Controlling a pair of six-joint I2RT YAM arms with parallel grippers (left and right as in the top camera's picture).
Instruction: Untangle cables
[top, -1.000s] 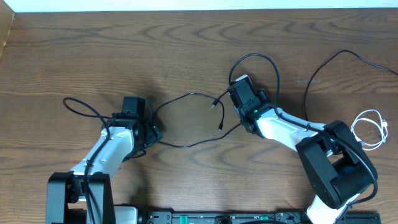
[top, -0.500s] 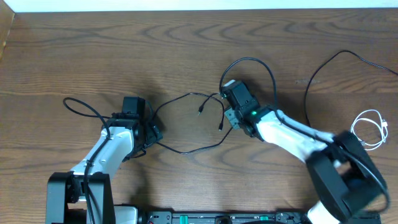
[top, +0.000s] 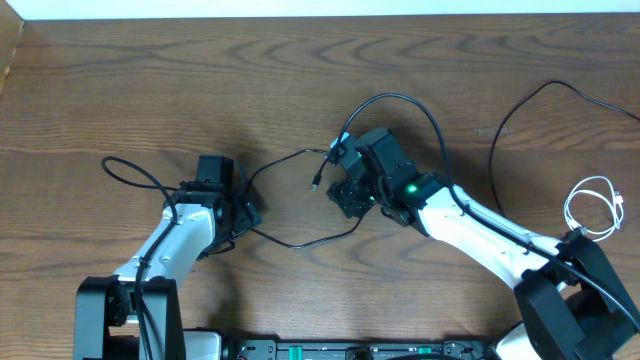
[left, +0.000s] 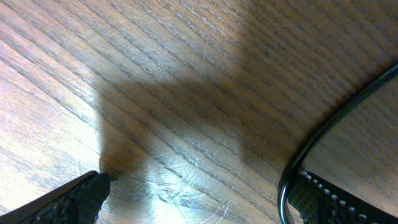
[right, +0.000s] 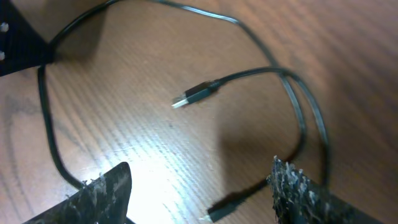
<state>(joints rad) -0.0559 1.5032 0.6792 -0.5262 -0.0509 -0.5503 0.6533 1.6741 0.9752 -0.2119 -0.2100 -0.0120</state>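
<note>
One black cable lies tangled mid-table. One end (top: 285, 160) runs from my left gripper (top: 244, 210) to a USB plug (right: 193, 94). The other (top: 305, 241) end curves below it, and a loop (top: 400, 98) arches behind the right wrist. My right gripper (right: 199, 199) hovers open over it, with a small plug end (right: 224, 208) lying on the wood between its fingers (right: 298, 190). The left gripper (left: 199, 199) is wide open and low over the table, a black cable (left: 297, 168) running just inside its right finger (left: 329, 199). A coiled white cable (top: 596, 206) lies at the far right.
Another black cable (top: 545, 88) lies apart at the right rear. Thicker black arm wiring (top: 130, 172) loops left of the left arm. The table's far edge (top: 320, 16) runs along the top.
The right gripper has moved left over the tangle and the USB plug end has shifted left with the cable. The left arm has not moved.
</note>
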